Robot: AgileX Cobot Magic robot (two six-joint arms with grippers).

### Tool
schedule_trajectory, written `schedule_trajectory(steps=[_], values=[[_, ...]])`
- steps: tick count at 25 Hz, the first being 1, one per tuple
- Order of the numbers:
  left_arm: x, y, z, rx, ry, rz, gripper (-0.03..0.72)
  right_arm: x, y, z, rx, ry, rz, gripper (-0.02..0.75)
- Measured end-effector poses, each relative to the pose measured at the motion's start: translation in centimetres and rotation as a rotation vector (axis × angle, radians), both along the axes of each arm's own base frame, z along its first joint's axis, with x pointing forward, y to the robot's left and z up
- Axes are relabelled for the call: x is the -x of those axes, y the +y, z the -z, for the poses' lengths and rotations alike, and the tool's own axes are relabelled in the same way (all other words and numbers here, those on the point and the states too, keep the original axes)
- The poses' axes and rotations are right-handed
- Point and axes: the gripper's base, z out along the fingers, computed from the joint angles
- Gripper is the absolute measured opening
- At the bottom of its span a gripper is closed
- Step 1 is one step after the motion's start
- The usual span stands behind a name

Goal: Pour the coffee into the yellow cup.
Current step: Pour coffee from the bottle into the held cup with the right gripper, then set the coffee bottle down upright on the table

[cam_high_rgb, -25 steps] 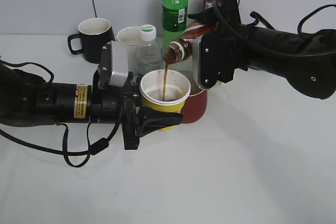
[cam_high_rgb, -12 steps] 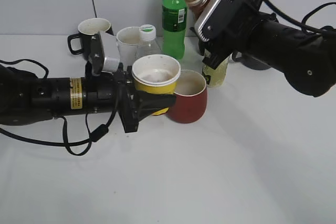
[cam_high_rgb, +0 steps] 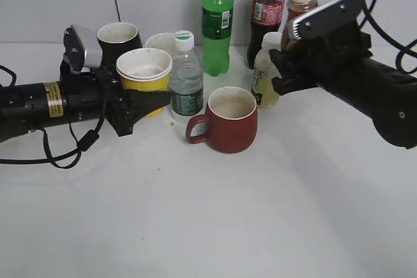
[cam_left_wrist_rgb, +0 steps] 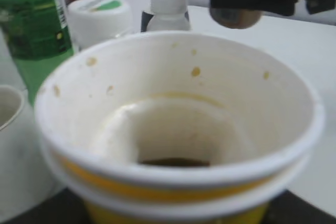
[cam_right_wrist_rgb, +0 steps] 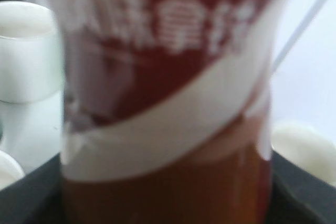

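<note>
Spillage is the likely risk: the yellow cup [cam_high_rgb: 144,77], with coffee pooled in its bottom, could be tipped if jolted against the crowded mugs. It is clamped by the left gripper [cam_high_rgb: 140,101] at left. The coffee bottle [cam_high_rgb: 300,6] is gripped upright by the right gripper [cam_high_rgb: 291,69] at back right.

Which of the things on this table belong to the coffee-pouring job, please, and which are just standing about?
Job:
coffee bottle, gripped upright in the right hand
yellow cup, gripped in the left hand, a little coffee inside

Standing about:
red mug
water bottle
green bottle
cola bottle
black mug
</note>
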Motion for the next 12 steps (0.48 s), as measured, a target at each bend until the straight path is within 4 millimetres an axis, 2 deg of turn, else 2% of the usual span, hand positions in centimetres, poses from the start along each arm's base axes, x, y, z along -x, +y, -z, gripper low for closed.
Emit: schedule_trajectory(steps=[2,6,12], values=[[-0.5,1.1,0.2,-0.024,0.012,-0.048,0.386,0.4,-1.6,0.8,-0.053,0.036,0.058,0.503],[-1.0,1.8,0.6,-0.038,0.034,-0.107,0.386,0.7,-4.4,1.8,-0.13,0.086,0.163,0.503],[-1.7,2.2,2.7,-0.016,0.111,-0.206,0.386,0.1,-5.3,3.9,-0.167,0.07,0.203,0.503]])
